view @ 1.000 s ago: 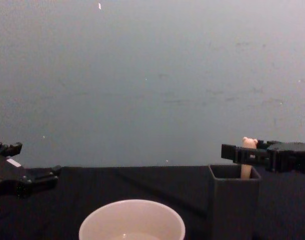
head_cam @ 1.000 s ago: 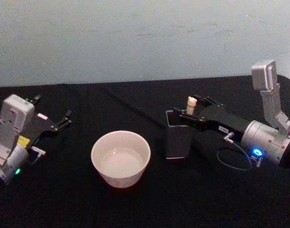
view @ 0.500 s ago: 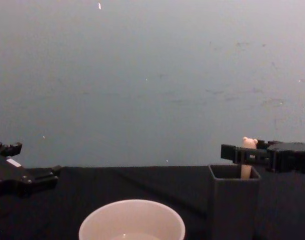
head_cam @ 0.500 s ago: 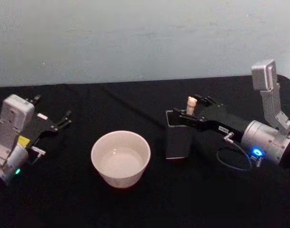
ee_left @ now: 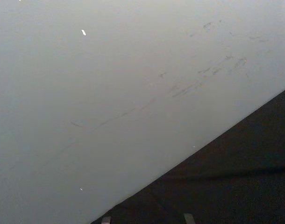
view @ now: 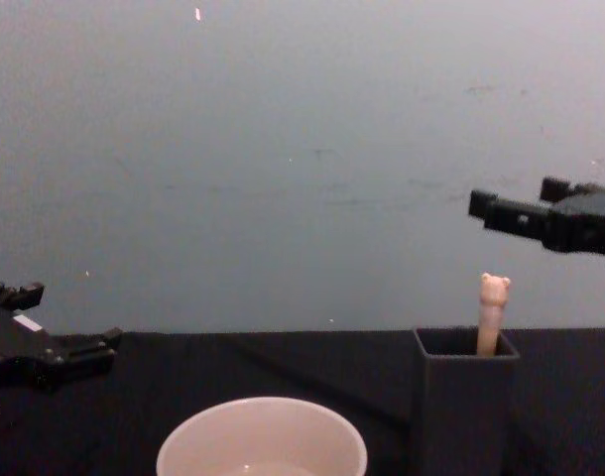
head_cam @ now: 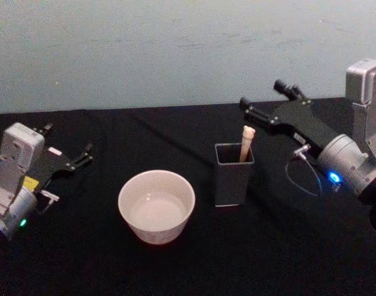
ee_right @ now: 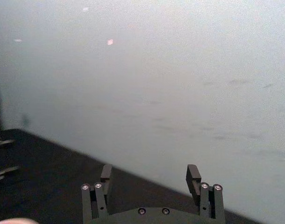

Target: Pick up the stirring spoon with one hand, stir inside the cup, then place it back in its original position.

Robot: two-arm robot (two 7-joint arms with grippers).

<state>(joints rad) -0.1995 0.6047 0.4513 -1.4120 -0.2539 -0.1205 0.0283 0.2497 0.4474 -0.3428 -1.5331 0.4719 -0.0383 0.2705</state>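
- Right gripper (head_cam: 263, 103) is up in the air, above and behind the holder (head_cam: 233, 174), well clear of its rim; nothing between the fingers.
- Its fingers are spread apart: right wrist view shows both fingertips (ee_right: 106, 173) with a wide empty gap and only the wall beyond them.
- Chest view: same gripper (view: 521, 206) sits higher than the bear head, offset to the right side of it, not touching.
- Stirring spoon (head_cam: 246, 142) stands in the holder, below and in front of the right gripper, handle leaning against the holder's back right corner. Bear head pokes above the rim; neck and bowl are hidden inside.
- Chest view confirms it: spoon (view: 492, 313) nearly upright, in the holder (view: 465, 397), free of any grip.
- Cup (head_cam: 156, 205) sits on the black table (head_cam: 175, 265) to the left of the holder, near it but apart, well below and left of the right gripper. Pale inside; can't tell what is in it.
- Left gripper (head_cam: 68, 158) is parked low at the table's left edge, well apart from the cup, fingers parted, holding nothing.
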